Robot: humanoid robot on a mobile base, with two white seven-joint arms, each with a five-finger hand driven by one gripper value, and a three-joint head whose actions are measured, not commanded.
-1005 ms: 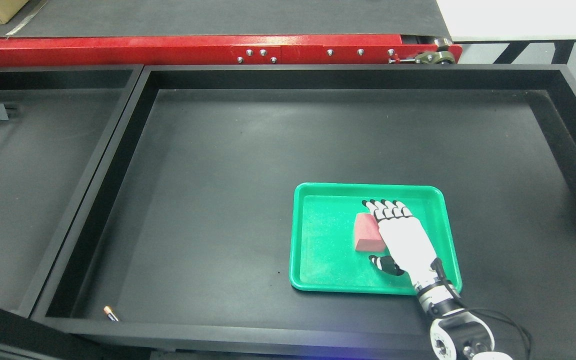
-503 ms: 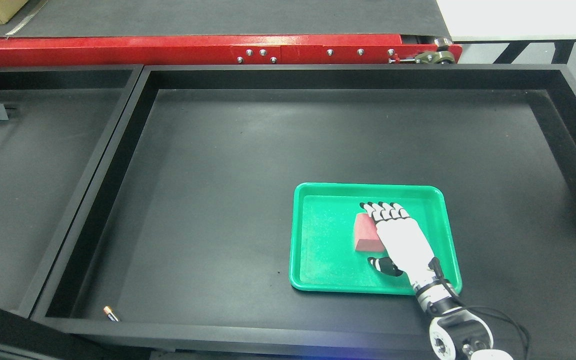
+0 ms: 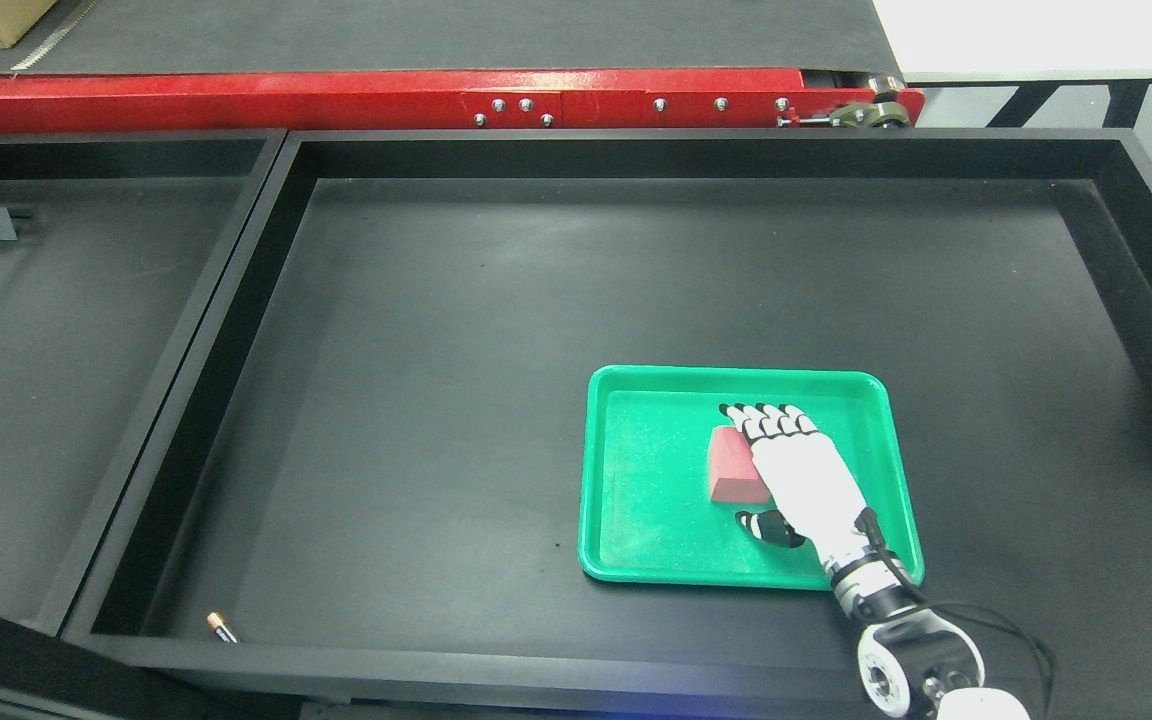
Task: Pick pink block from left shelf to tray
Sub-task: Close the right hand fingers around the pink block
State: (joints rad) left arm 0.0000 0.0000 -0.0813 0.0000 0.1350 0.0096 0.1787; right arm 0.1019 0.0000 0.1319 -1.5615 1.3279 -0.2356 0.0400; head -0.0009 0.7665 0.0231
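Inside the green tray [image 3: 636, 540], pink block [image 3: 731, 468] lay just right of centre. Right hand [image 3: 798, 478] at its 3 o'clock, fingers extended, thumb apart, gripping nothing. Release step, seemingly; next move likely lifting clear toward 5 o'clock without nudging block.

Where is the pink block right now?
In the head view, the pink block lies inside the green tray, right of the middle, beside the right hand.

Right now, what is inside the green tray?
The pink block lies in the green tray, with the right hand over its right side; that side is hidden.
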